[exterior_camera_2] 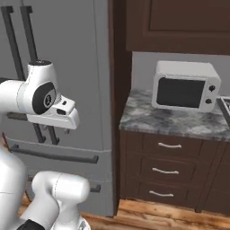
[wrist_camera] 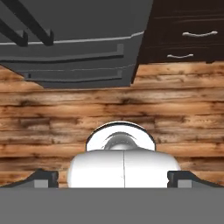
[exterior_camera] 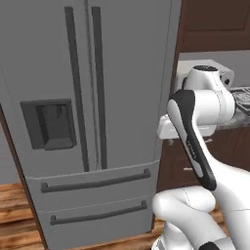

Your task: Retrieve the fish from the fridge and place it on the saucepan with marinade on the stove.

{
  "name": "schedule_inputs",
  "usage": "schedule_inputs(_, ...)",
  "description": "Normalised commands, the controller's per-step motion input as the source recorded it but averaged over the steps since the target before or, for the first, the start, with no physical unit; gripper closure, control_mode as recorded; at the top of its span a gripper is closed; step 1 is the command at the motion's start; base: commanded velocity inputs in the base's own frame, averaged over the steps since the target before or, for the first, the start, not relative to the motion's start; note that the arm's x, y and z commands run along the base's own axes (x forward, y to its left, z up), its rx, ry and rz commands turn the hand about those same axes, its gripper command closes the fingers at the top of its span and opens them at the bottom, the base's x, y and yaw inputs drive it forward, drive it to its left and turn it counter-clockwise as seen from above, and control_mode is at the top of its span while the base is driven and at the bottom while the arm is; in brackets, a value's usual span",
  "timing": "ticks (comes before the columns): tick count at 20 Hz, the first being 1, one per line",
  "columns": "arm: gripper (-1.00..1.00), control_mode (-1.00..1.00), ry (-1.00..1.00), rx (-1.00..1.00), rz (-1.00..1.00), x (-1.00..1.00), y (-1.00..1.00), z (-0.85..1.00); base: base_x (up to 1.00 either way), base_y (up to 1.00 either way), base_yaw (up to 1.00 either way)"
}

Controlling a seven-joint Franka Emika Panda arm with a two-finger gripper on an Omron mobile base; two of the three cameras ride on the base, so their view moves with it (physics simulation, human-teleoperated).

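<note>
The fridge point(exterior_camera: 93, 122) is seen with its doors and drawers closed, so the fish cannot be seen. The gripper point(wrist_camera: 112, 177) is pointed down at the wooden floor point(wrist_camera: 112, 109), jaws spread wide and holding nothing.

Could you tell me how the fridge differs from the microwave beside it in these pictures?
The fridge is tall, grey and stands on the wood floor; the microwave is a small white box on the marble counter. The fridge has long dark vertical handles and bottom drawers; the microwave has a dark window and side knobs. Both are closed.
</note>
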Motion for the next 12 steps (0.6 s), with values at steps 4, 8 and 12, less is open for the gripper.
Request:
schedule_inputs(4, -1.0, 1.0, 0.0, 0.0, 0.0, 0.0, 0.0, 0.0, -0.14, 1.0, -0.39)
schedule_inputs(8, -1.0, 1.0, 0.0, 0.0, 0.0, 0.0, 0.0, 0.0, -0.04, 0.16, -0.05)
schedule_inputs(12, -1.0, 1.0, 0.0, 0.0, 0.0, 0.0, 0.0, 0.0, -0.25, 0.01, 0.2)
